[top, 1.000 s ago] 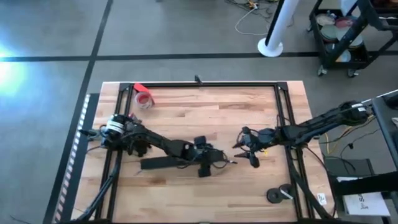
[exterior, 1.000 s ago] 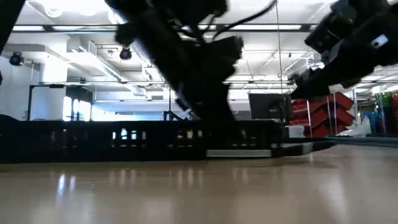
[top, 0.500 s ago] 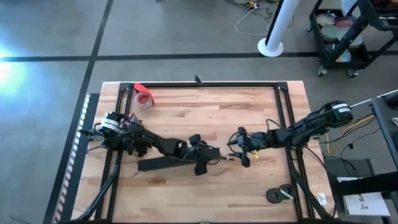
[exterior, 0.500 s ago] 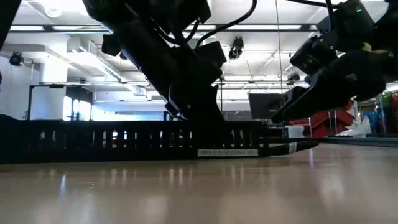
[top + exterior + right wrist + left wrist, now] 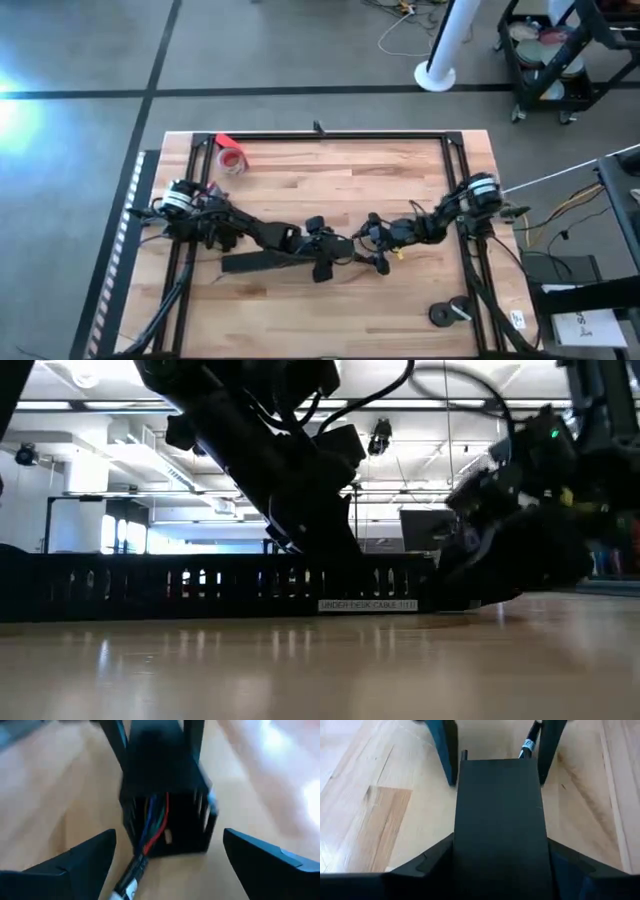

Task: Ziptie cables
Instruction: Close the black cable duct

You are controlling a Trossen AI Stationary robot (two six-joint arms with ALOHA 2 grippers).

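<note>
Your left hand (image 5: 500, 840) is clamped on the black under-desk cable tray (image 5: 499, 795), low on the table (image 5: 330, 180). The cables (image 5: 156, 817) – red, blue and green – lie inside the tray's open end. Your right hand (image 5: 376, 248) is spread wide, its fingers either side of that end.

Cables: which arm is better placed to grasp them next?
Right. Its open pincer straddles the cables trailing from the black cable tray; the left pincer is at the tray's body instead.
</note>
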